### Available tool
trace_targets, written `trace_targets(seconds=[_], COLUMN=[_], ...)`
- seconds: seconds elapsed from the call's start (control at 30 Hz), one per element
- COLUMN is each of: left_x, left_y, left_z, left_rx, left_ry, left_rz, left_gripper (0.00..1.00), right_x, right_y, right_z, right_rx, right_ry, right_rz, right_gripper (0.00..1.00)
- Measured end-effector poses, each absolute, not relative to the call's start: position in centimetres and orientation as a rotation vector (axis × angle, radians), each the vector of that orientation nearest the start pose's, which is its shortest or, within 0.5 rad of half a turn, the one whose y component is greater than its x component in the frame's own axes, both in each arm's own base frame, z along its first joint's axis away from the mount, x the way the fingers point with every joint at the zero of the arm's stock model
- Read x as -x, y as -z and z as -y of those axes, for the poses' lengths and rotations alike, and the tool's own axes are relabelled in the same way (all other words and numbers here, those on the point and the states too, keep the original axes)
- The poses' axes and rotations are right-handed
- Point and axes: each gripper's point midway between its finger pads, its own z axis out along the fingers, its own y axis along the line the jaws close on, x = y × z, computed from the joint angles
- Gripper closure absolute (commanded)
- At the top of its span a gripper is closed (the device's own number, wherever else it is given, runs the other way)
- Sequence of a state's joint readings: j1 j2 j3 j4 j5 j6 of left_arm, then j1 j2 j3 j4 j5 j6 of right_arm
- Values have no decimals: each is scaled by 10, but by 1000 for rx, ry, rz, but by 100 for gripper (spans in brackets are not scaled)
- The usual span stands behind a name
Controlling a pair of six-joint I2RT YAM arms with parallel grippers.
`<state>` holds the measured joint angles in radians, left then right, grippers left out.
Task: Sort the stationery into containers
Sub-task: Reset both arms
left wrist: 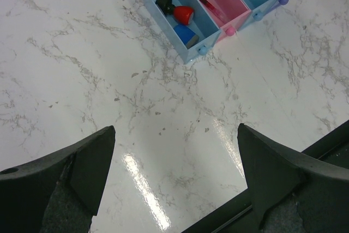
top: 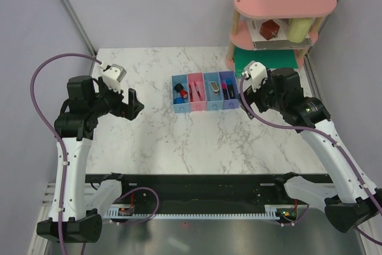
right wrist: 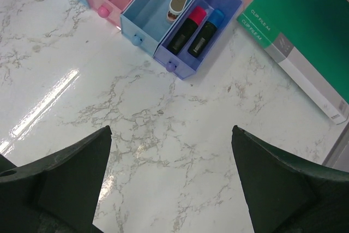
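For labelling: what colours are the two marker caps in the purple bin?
Pink cap and blue cap; right wrist view.

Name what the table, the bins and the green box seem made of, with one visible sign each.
Table: glossy marble or marble-look laminate; grey veins, glare streaks. Bins: smooth plastic, likely; thin moulded walls, round knobs. Green box: probably printed card; flat faces, white lettering.
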<state>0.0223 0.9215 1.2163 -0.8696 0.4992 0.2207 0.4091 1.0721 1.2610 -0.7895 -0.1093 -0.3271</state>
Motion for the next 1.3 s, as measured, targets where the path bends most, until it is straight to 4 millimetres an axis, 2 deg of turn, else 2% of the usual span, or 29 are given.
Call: trace_targets(seconds=[0.17,0.47,0.7,0.93,1.3], left_x=[-256,-261,-261,-263,-269], left_y=[-289,-284,-286,-288,-293], left_z=[70,64,59,57,53], left_rx=[-489,-469,-453,-448,-437], left_ry=[390,346,306,290,258], left_rz=[-2042,-2045,-2036,-2026,-2003], left_gripper=[0,0,0,0,0], right_x=[-278,-290,-295,-294,-296], right_y=[-267,-282,-278,-295,-283], right_z=[-126,-114,-89,-67,-36], right_rx=[835,737,649,564,464], right_ry=[-160,-79,13,75,145], right_rz=[-2011,-1959,-1966,-1924,-1959], right_gripper=[2,2,2,2,2])
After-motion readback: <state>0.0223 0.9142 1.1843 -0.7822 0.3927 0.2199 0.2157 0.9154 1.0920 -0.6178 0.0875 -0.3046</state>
